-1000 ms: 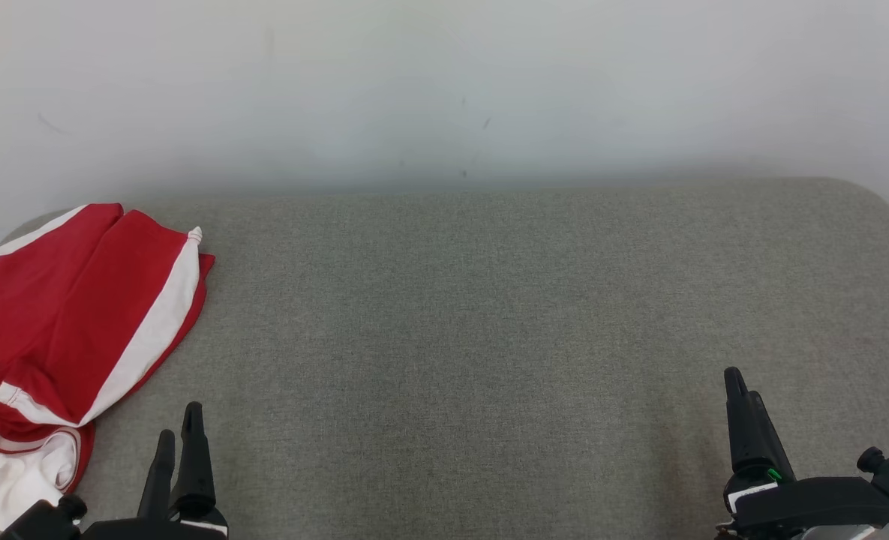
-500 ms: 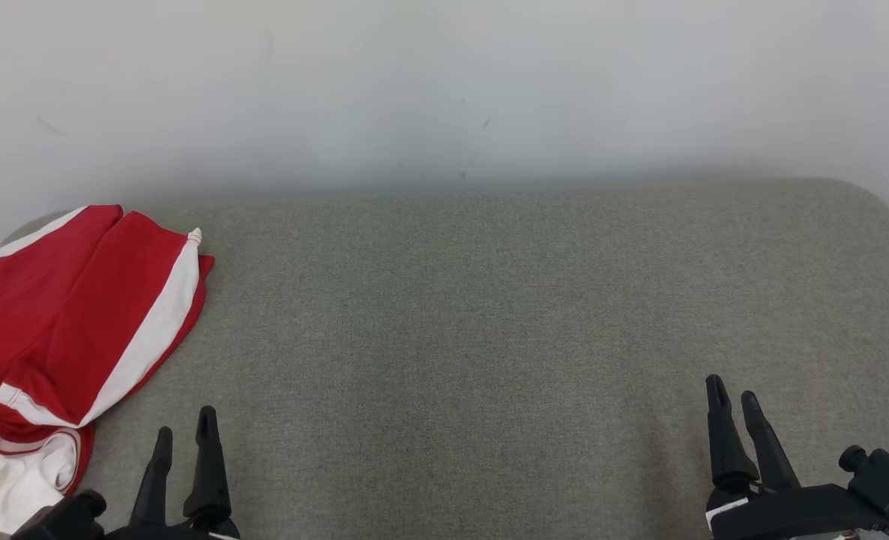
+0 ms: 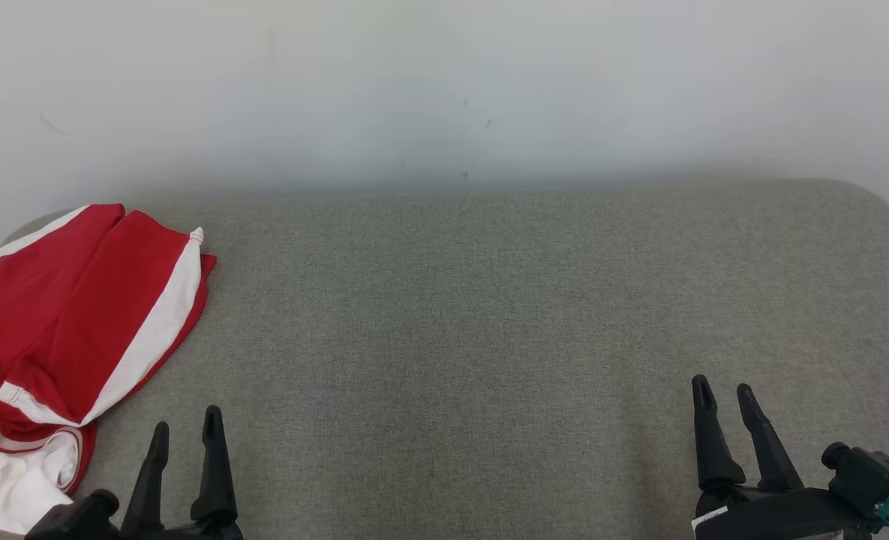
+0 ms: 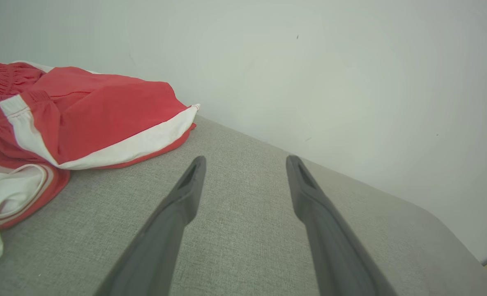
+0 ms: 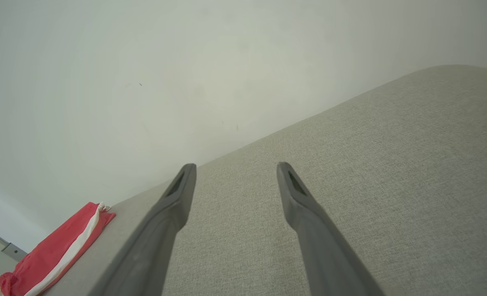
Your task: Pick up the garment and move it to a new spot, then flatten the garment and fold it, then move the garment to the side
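The garment (image 3: 76, 330), red with white stripes and a white part near the front, lies crumpled at the left end of the grey fabric surface (image 3: 474, 322). The left wrist view shows the garment (image 4: 83, 115) up and to the left of my fingers. In the right wrist view the garment (image 5: 58, 250) is small at the lower left. My left gripper (image 3: 186, 420) is open near the front edge, just right of the garment and apart from it. At the front right, far from the garment, my right gripper (image 3: 722, 386) stands open and empty.
A pale wall (image 3: 444, 90) rises directly behind the grey surface. The surface's far right corner (image 3: 864, 195) is rounded. A wide stretch of bare grey fabric lies between the two grippers.
Both grippers have moved only slightly. Each has also turned, so its two fingers now show side by side. The garment has not moved.
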You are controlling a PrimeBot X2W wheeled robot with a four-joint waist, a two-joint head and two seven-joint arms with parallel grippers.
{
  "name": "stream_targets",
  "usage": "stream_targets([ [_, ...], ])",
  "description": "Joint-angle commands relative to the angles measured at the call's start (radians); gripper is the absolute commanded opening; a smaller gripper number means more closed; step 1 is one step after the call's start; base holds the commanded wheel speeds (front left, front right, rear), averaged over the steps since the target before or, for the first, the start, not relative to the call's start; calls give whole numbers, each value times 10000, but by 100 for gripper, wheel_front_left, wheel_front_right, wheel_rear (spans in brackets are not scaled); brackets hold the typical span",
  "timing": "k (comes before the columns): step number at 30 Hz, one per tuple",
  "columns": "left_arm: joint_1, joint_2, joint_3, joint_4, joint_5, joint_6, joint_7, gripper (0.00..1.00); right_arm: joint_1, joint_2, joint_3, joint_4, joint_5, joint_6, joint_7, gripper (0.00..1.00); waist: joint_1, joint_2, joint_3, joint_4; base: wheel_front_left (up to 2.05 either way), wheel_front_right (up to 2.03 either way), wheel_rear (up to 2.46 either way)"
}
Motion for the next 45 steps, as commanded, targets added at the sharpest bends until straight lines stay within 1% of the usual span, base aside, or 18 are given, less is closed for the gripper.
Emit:
stream_targets([
  [1,48,49,28,-150,358,41,-119,100,21,-86,43,-156,-344,-12,-107,100,-1,0,0,0,0,0,0],
  [20,205,36,-27,-474,2061,135,-557,100,126,-116,182,-326,-2115,-15,-545,100,-1,0,38,13,0,0,0],
  [30,331,9,51,-633,2835,98,-771,100,174,-165,115,-418,-2912,-16,-753,100,-1,0,42,2,0,0,0],
  [33,369,-2,70,-676,3052,58,-838,100,204,-189,95,-439,-3138,-17,-816,100,-1,0,46,-2,0,0,0],
  [45,438,-33,88,-668,3424,-339,-1072,100,331,-175,27,-349,-3691,-19,-1055,100,-1,0,24,40,0,0,0],
])
